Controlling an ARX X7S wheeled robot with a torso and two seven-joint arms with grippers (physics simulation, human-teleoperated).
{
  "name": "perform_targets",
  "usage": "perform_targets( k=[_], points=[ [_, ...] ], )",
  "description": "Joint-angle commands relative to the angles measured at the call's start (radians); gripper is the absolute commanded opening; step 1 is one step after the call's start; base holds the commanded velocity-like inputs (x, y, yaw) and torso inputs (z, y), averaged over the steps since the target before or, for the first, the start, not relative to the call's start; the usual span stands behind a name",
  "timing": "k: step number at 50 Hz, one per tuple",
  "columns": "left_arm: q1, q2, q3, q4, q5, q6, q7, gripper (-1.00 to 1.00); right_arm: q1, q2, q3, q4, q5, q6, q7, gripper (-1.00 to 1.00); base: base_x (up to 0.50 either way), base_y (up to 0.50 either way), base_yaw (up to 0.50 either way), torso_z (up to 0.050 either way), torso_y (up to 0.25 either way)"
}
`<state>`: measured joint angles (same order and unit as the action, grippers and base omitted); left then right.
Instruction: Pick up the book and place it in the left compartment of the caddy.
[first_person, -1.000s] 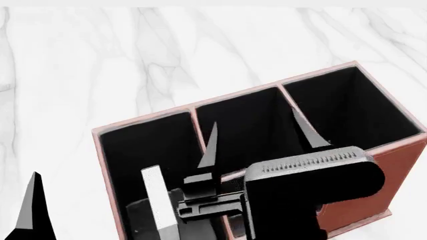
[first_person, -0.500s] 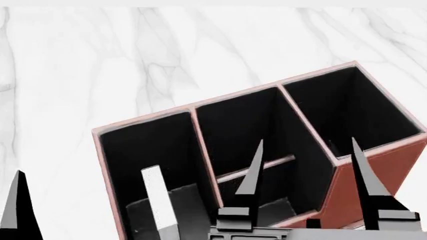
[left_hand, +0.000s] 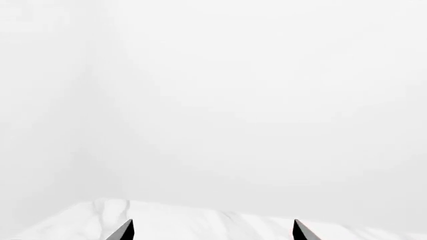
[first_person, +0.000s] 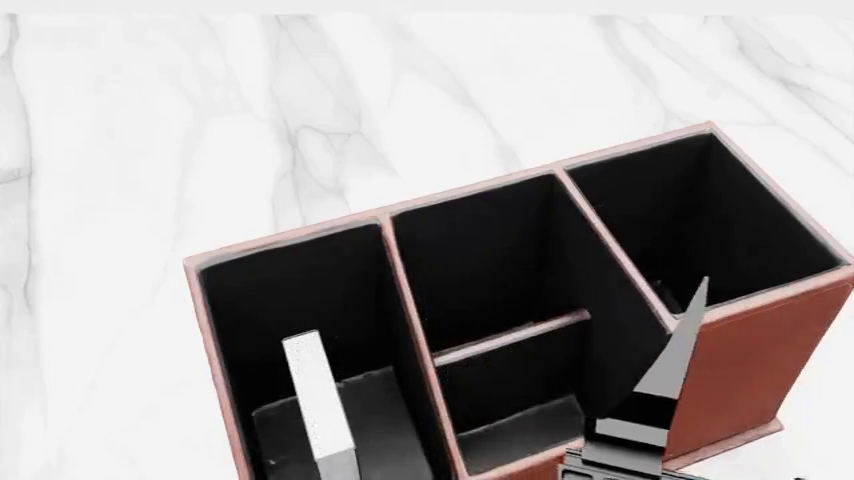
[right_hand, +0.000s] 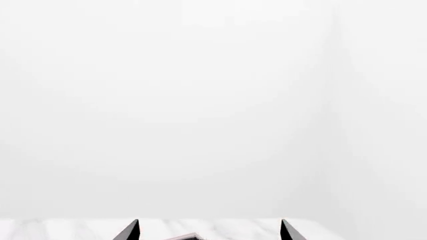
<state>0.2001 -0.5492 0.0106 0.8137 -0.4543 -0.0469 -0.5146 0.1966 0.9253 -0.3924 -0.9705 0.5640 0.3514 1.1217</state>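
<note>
The reddish-brown caddy (first_person: 763, 355) stands on the white marble table in the head view. The book (first_person: 318, 398), with a white page edge and a dark cover, stands leaning inside the left compartment (first_person: 287, 300), near its front end. My right gripper (right_hand: 209, 231) is open and empty. One of its fingers (first_person: 671, 365) shows in the head view in front of the caddy's right part, apart from the book. A corner of the caddy (right_hand: 181, 237) shows between its fingertips. My left gripper (left_hand: 212, 231) is open and empty over bare table, out of the head view.
The marble table (first_person: 267, 120) spreads behind and to the left of the caddy. The caddy's two middle bays, split by a crossbar (first_person: 514, 338), and its square right bay (first_person: 701, 215) hold nothing. Both wrist views show mostly a pale blank wall.
My right gripper has pulled back from over the left compartment toward the lower right, leaving the book in the bay. My left gripper's finger has dropped out of the head view.
</note>
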Motion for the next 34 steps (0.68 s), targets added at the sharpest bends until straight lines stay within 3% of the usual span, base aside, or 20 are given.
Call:
perform_targets(
  k=[1, 23, 34],
  points=[
    [0.055, -0.022, -0.094, 0.012, -0.038, 0.034, -0.019, 1.00, -0.116, 0.095, 0.115, -0.025, 0.036, -0.079, 0.068, 1.00, 0.00, 0.00, 0.00, 0.000, 0.000],
    [0.134, -0.032, -0.215, 0.000, -0.084, 0.086, -0.033, 1.00, -0.456, 0.257, 0.400, -0.054, 0.066, -0.282, 0.189, 1.00, 0.00, 0.00, 0.00, 0.000, 0.000],
    [0.184, -0.031, -0.289, -0.002, -0.114, 0.119, -0.036, 1.00, -0.709, 0.253, 0.634, -0.059, 0.057, -0.359, 0.192, 1.00, 0.00, 0.00, 0.00, 0.000, 0.000]
  ],
)
